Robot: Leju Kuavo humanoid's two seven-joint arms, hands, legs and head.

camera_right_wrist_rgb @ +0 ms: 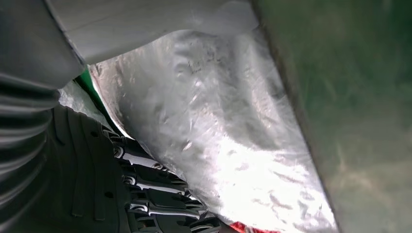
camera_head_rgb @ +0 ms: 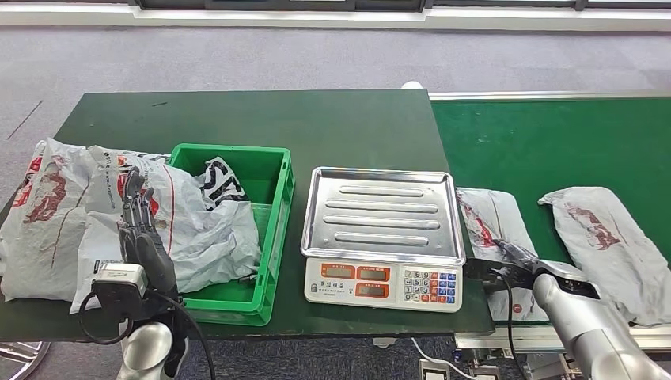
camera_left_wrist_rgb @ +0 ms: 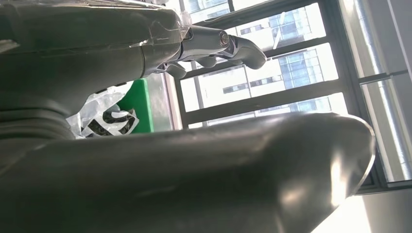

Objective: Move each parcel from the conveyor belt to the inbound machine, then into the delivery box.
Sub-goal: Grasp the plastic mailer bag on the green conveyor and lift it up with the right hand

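1. Right hand [camera_head_rgb: 506, 265] reaches low at the near end of the grey parcel [camera_head_rgb: 490, 229] on the conveyor belt [camera_head_rgb: 546, 134]; the right wrist view puts its fingers [camera_right_wrist_rgb: 155, 194] against the plastic, but I cannot tell whether they grip.
2. A second parcel [camera_head_rgb: 609, 237] lies just beside it.
3. Risk, as I judge it: thin film slipping free or snagging the scale [camera_head_rgb: 384, 233] while crossing over.
4. Left hand [camera_head_rgb: 142, 229] hovers with straight, empty fingers over bags heaped on the green crate [camera_head_rgb: 273, 237] and counter [camera_head_rgb: 261, 119].
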